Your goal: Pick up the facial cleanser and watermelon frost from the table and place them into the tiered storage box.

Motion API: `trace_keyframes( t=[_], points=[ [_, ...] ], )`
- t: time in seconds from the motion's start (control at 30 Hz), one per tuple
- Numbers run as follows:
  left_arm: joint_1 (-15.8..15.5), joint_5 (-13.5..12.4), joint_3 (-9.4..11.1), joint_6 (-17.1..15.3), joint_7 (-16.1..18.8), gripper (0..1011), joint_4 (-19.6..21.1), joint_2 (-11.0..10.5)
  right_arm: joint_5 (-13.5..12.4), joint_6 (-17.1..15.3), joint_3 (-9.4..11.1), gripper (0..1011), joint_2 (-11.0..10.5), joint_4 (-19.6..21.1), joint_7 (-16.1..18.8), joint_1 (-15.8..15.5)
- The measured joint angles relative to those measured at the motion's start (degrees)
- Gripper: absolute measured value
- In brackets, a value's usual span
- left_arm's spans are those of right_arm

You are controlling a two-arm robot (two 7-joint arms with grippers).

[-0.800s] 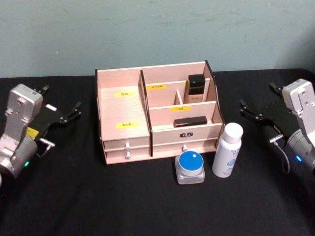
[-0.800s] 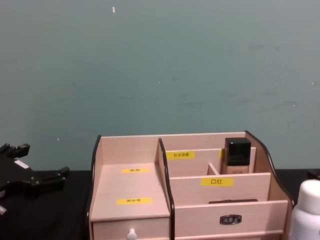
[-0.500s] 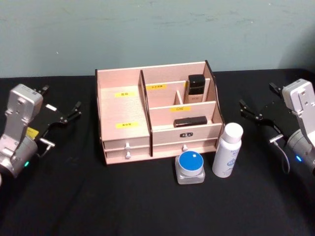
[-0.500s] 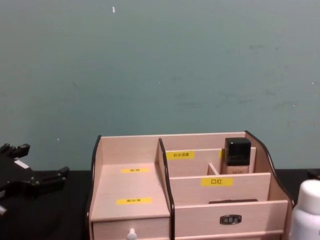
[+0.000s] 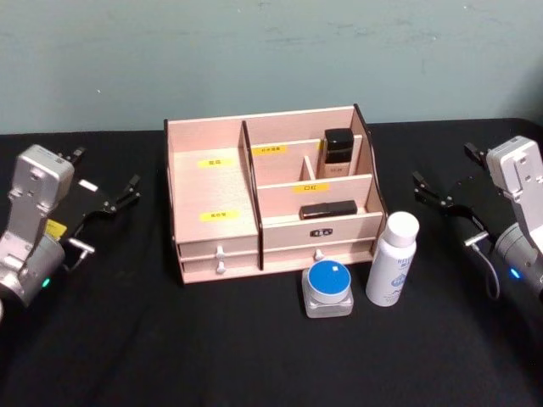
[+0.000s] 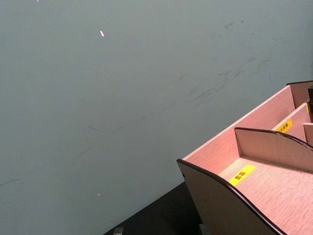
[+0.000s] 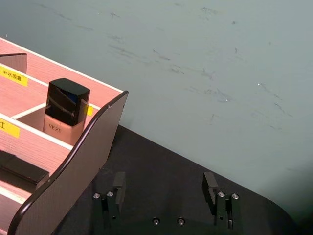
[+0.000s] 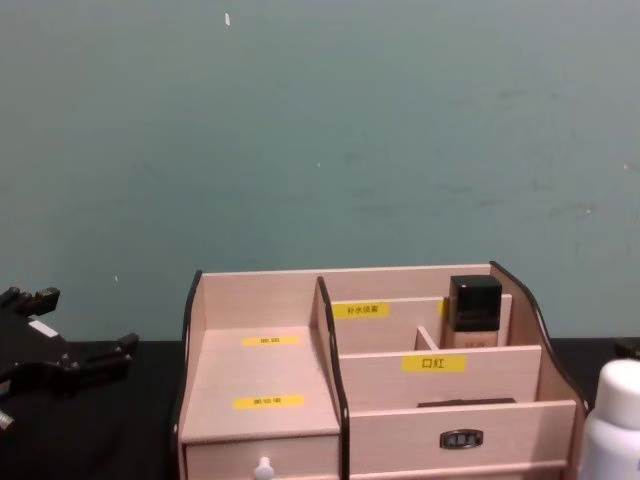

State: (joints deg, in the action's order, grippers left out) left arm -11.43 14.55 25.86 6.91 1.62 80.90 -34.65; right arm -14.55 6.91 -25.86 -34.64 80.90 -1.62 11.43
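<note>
Table (image 5: 254, 356) check: black cloth, tiered storage box (image 5: 212, 191) at centre-back. Just in front of its right-hand drawers stand two targets, both upright: the white facial cleanser (image 5: 393, 260) bottle and, to its left, the blue-lidded watermelon frost (image 5: 329, 288) jar, near each other but apart. Two items sit inside the box: a black-capped bottle (image 5: 338, 153) in the back right compartment and a flat black case (image 5: 327, 209) one tier down. Left gripper (image 5: 106, 174) is out left with its fingers spread. Right gripper (image 5: 443, 167) is spread too, out right, well apart from the box. Chest view crops the cleanser at its edge. Print on some of the yellow labels (image 5: 219, 215) is too small to read.
</note>
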Motion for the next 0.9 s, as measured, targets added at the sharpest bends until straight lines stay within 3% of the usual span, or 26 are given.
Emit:
trace_keyframes(
  t=[0.63,0.9],
  points=[
    [0.0,0.0,0.0,0.0,0.0,1001,0.0,0.0,-0.45,-0.04,0.72,1002,0.15,0.17,0.92,-0.42],
    [0.0,0.0,0.0,0.0,0.0,1001,0.0,0.0,-1.5,-1.28,3.02,1002,-1.99,5.75,2.7,-3.8]
  ],
)
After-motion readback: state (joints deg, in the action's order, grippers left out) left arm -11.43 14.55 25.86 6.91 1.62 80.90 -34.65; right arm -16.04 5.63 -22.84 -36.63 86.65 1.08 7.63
